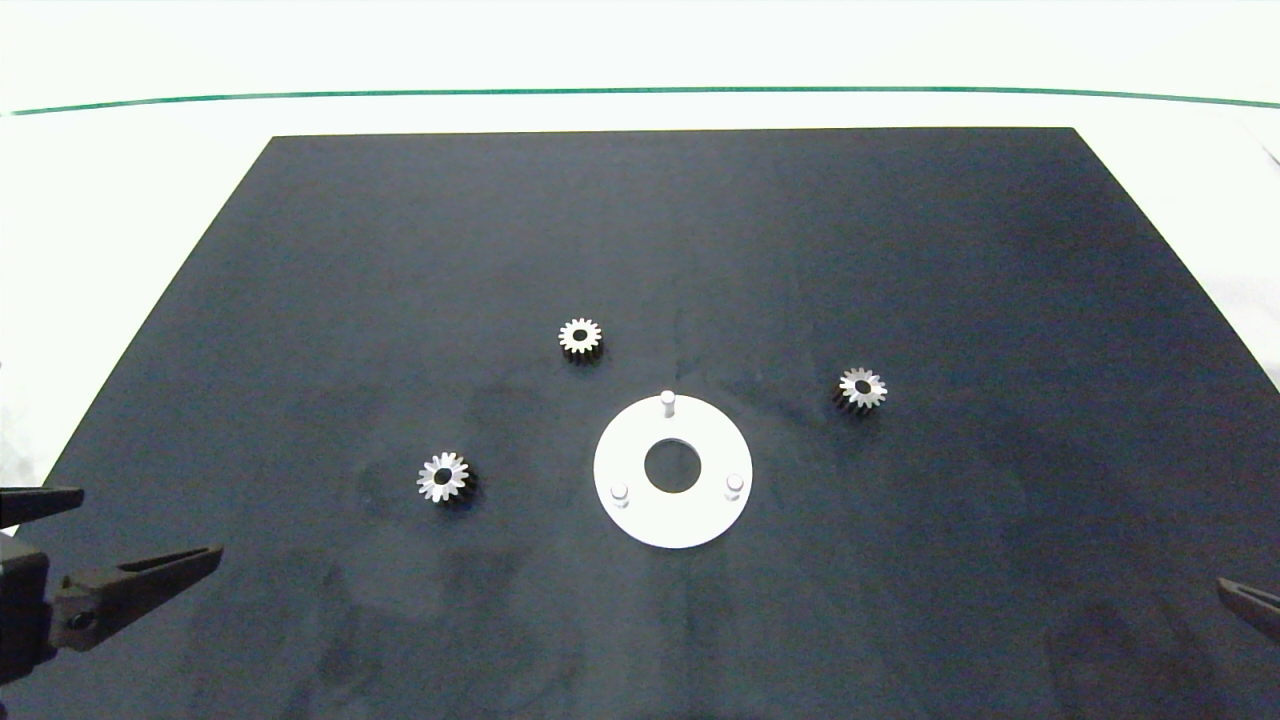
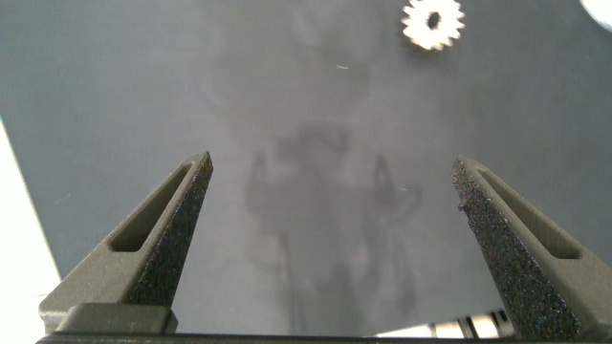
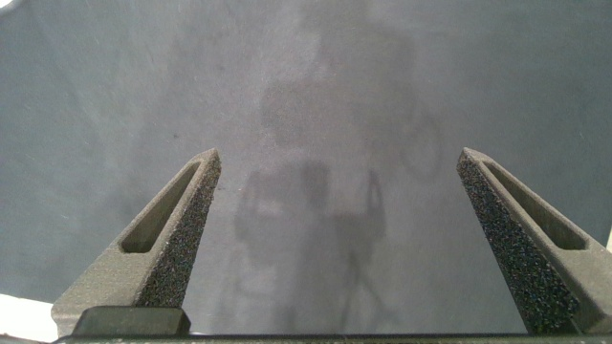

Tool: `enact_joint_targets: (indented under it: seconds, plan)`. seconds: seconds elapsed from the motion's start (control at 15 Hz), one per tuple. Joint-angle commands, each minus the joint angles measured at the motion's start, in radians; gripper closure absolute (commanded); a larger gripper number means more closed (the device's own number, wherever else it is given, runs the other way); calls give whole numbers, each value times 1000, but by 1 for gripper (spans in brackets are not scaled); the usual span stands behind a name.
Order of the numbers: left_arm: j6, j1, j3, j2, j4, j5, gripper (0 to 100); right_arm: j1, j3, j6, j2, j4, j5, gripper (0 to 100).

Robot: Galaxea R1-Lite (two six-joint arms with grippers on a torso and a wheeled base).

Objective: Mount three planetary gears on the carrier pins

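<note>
Head view shows three planetary gears (image 1: 443, 477) loose on the dark desk (image 1: 900, 250) around the carrier pins (image 1: 668, 401); left claw (image 1: 130, 540) gapes wide and empty, right claw (image 3: 335, 239) likewise; approach the nearest gear squarely, gripping across its teeth.

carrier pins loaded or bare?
Bare. All three carrier pins stand empty on the white disc; the three planetary gears lie flat on the mat around it.

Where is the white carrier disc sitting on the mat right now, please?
In the head view the white disc lies flat just below the mat's centre, its three pins bare, with the three gears loose around it.
</note>
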Motion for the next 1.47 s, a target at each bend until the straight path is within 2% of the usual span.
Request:
enact_joint_targets:
  seconds: [0.07,0.27,0.33,0.47,0.53,0.73,0.87,0.93,1.0,1.13,1.2,1.33,1.4,1.47]
  plan:
    - [-7,-46,19,107,29,-2,0,7,-10,-32,88,3,0,0]
    - [-34,-43,62,112,27,0,0,15,-10,-34,116,1,0,0]
    - [-34,-45,60,110,26,27,0,15,-10,-34,117,0,-2,0]
    - [-31,-92,71,112,21,156,0,15,-9,-34,109,3,0,0]
    - [-36,-118,73,102,12,201,0,15,-1,-34,109,1,0,0]
    - [-42,-177,70,32,7,199,0,16,7,-34,112,0,-3,0]
    - [-64,-197,63,24,-13,202,0,13,-10,-40,117,0,-5,0]
    - [-70,-195,63,21,-22,202,0,15,-21,-49,119,1,-5,0]
    - [-80,-197,63,26,-30,198,0,15,-39,-75,151,1,-5,0]
    - [-93,-200,71,55,-30,195,0,16,-79,-97,237,0,-5,0]
    - [-103,-229,65,58,-33,193,0,15,-104,-107,269,0,-5,0]
    - [-182,-313,36,87,-45,195,0,15,-151,-109,336,-2,1,0]
    - [-199,-330,33,107,-57,196,0,16,-164,-109,362,-5,6,0]
    - [-199,-333,36,119,-65,198,0,16,-181,-109,384,-6,10,0]
